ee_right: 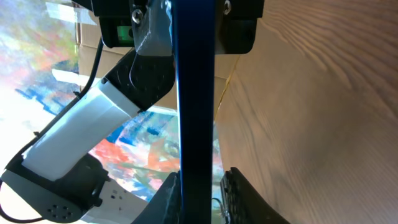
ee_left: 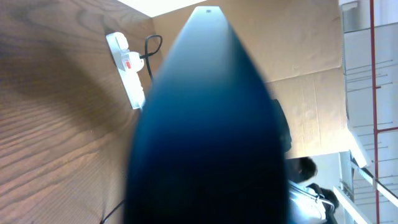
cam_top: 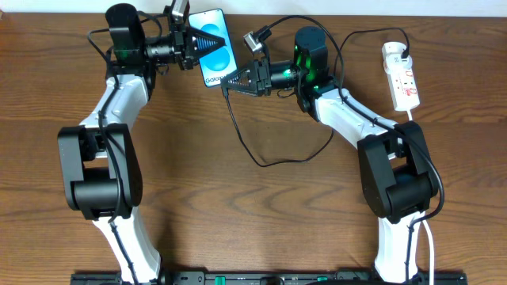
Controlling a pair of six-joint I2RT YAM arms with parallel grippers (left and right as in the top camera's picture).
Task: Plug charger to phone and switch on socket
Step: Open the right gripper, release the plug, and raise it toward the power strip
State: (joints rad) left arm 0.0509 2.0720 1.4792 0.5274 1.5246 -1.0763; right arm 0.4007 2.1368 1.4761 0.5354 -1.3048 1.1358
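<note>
The phone (cam_top: 215, 43), with its blue-cyan screen up, is held at the far middle of the table by my left gripper (cam_top: 192, 45), which is shut on its left long edge. It fills the left wrist view (ee_left: 205, 124) as a dark blur. My right gripper (cam_top: 230, 79) is at the phone's lower short edge. In the right wrist view the phone (ee_right: 194, 93) shows edge-on between the narrow-set fingers (ee_right: 202, 193). The connector tip is hidden there. The black charger cable (cam_top: 261, 161) loops from that gripper across the table to the white socket (cam_top: 402, 75), which also shows in the left wrist view (ee_left: 127, 71).
The socket's thick white cord (cam_top: 432, 237) runs down the right side past my right arm's base. The charger cable's loop lies on the wood between the two arms. My left arm (ee_right: 93, 124) is to the left of the phone. Cardboard (ee_left: 311, 93) stands beyond the table.
</note>
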